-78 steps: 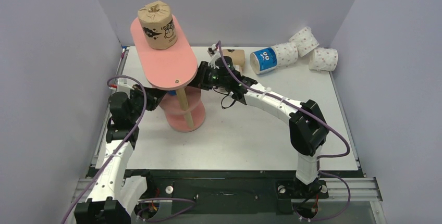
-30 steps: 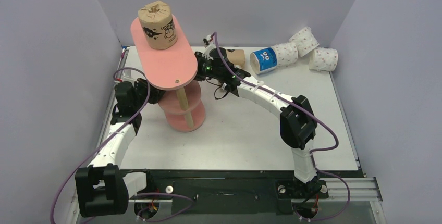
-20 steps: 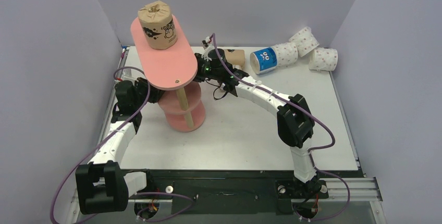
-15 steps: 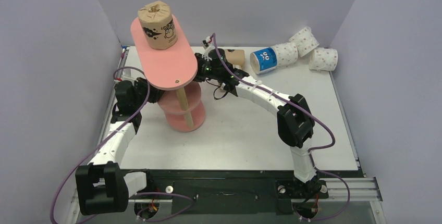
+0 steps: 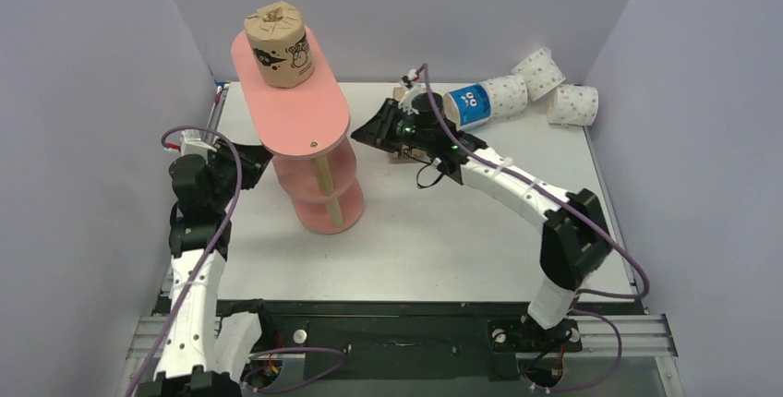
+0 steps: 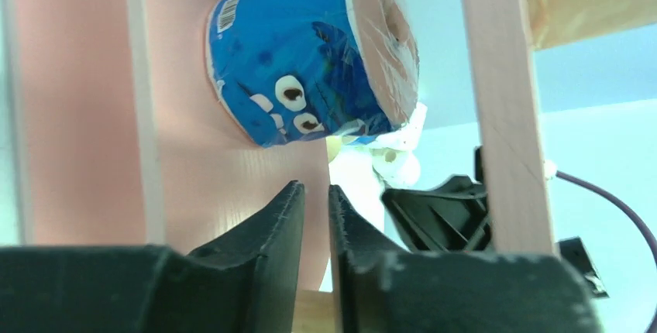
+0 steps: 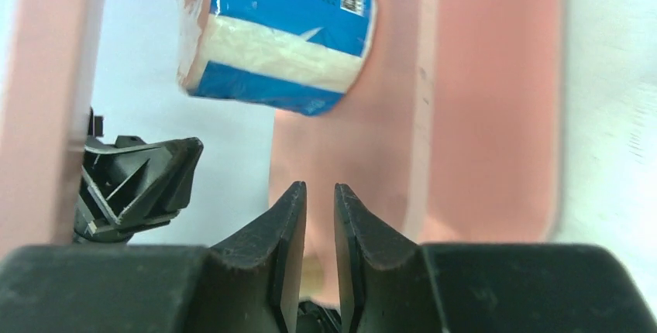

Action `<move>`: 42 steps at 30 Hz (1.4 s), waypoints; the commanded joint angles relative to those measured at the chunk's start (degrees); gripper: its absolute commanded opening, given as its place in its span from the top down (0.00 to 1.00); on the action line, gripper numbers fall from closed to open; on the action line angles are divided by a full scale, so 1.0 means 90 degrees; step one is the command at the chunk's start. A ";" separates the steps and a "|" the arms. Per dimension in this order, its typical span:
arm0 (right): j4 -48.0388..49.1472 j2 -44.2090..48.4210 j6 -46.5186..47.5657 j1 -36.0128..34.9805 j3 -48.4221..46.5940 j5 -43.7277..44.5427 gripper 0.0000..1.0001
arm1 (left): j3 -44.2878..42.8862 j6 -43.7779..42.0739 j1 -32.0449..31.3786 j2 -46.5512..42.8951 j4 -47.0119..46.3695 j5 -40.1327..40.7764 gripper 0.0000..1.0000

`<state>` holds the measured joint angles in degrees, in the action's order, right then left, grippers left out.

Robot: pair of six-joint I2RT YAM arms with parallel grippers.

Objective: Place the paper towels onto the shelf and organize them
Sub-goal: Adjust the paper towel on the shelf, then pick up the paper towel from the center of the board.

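Observation:
The pink shelf (image 5: 297,113) stands at the left of the table, a brown paper towel roll (image 5: 277,44) upright on its top board. On a lower board lies a blue roll (image 6: 310,62), which also shows as the blue roll (image 7: 279,35) from the other side. My left gripper (image 5: 247,161) sits just left of the shelf. In the wrist view the left gripper (image 6: 314,190) has a narrow gap between its jaws and nothing in it. My right gripper (image 5: 367,133) hangs just right of the shelf. In its wrist view the right gripper (image 7: 319,187) is also slightly apart and empty.
A blue roll (image 5: 468,106) and three white dotted rolls (image 5: 506,94) (image 5: 540,69) (image 5: 572,104) lie at the table's back right. A brown roll (image 5: 398,94) is mostly hidden behind my right wrist. A wooden shelf post (image 6: 503,101) stands close to my left fingers.
Both grippers have drawn back from the shelf, the left one leftward and the right one rightward. The left jaws have parted a little.

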<state>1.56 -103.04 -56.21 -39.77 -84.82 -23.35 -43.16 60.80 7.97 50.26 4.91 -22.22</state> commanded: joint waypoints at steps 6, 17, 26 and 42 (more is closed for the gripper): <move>-0.0688 0.2647 0.0831 0.0525 0.1678 0.0980 0.66 | -0.0271 -0.0768 0.0107 -0.1522 0.2340 0.1051 0.36; -0.1703 0.4444 0.0868 0.1526 0.3152 0.4045 0.31 | 0.0350 -0.0824 0.0100 -0.1950 0.3385 0.1851 0.00; -0.0560 0.3324 0.0468 0.3241 0.3629 0.3017 0.28 | 0.1098 -0.0776 0.0110 -0.2181 0.3094 0.1191 0.03; 0.1579 -0.0188 0.0476 0.4177 0.1614 0.2670 0.40 | 0.1489 -0.0385 0.0146 -0.2171 0.2898 0.0456 0.01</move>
<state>7.92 -101.08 -52.14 -4.56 -63.81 2.26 -29.50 56.10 8.73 31.73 32.91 -17.06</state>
